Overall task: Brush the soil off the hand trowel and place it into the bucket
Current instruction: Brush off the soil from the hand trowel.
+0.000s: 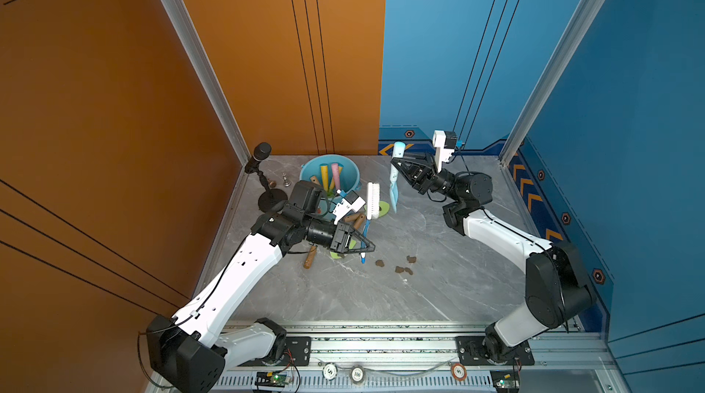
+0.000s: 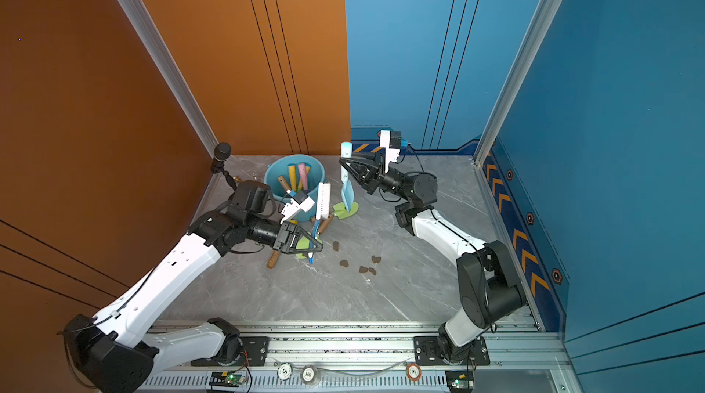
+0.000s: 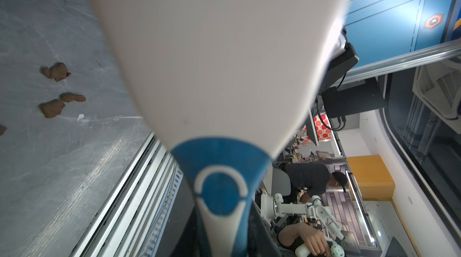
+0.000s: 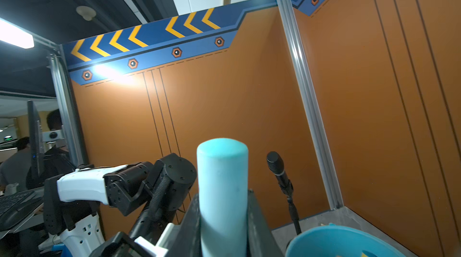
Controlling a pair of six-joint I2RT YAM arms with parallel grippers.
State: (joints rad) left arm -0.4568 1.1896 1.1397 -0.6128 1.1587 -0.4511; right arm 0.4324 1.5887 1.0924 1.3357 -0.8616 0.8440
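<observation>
"Crowding the bucket [image 1: 353, 181], what was there?"
"Wooden-handled tools [image 1: 309, 257] lay beneath the left arm [image 1: 259, 257], a green blade [image 1: 383, 207] lay flat on the worktop [image 1: 419, 288], and a microphone [image 1: 262, 150] stood behind."
"And the trowel [image 1: 393, 196]?"
"Pale blue, upright beside the bucket, blade down over that green blade. The right claw [image 1: 395, 166] was clamped on its handle. The left claw [image 1: 368, 249] gripped the brush [image 1: 373, 200]. Soil [image 1: 399, 269] lay apart, nearer the front."

Only the chips are legible.
You read "100" on the middle chip [image 1: 356, 373], "$" on the white chip [image 1: 330, 371] and orange chip [image 1: 459, 371].
</observation>
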